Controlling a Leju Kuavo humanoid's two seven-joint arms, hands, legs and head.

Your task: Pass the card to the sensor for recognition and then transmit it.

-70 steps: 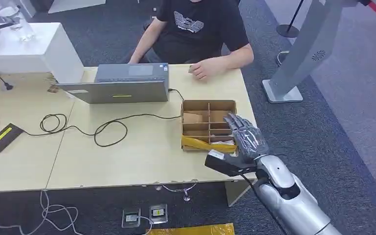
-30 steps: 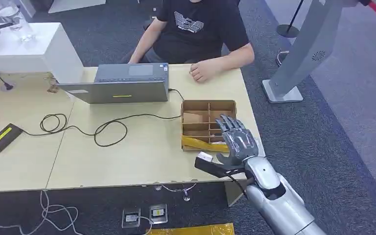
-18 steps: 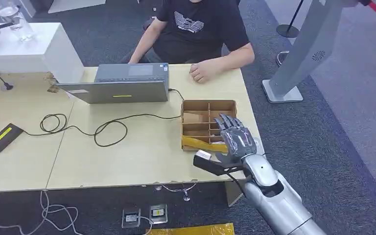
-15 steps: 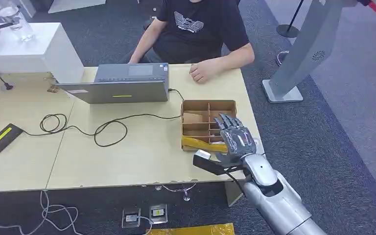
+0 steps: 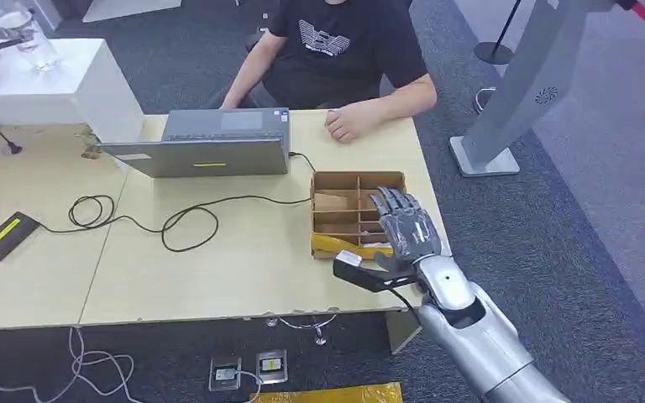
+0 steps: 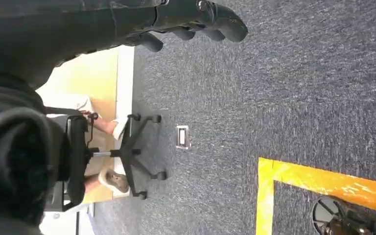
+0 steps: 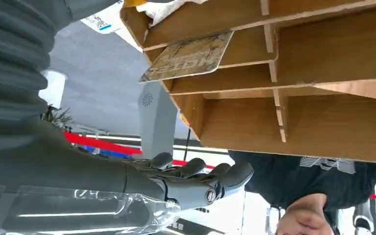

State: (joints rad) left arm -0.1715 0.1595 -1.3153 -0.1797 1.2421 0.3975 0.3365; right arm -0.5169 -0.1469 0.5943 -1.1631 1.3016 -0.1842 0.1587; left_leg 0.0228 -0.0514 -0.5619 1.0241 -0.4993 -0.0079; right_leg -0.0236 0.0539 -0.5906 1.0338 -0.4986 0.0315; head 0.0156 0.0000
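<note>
A cardboard box (image 5: 336,183) with dividers stands at the table's right end. My right hand (image 5: 405,228) hovers over its right side, fingers spread and holding nothing. In the right wrist view a patterned card (image 7: 188,57) leans in one compartment of the box (image 7: 298,117), and the hand's fingers (image 7: 196,178) stay apart from it. A flat black device with a yellow stripe (image 5: 7,232) lies at the table's far left. My left hand (image 6: 196,17) hangs over the carpet with nothing in it.
A person sits across the table, one hand (image 5: 348,123) resting near the box. An open laptop (image 5: 206,151) and looping black cables (image 5: 176,220) occupy the middle. A yellow wrapper (image 5: 344,245) lies in the box's front row. A grey stand (image 5: 512,92) rises at the right.
My right hand has shifted only slightly over the box's right side. The box, the laptop and the cables have stayed put.
</note>
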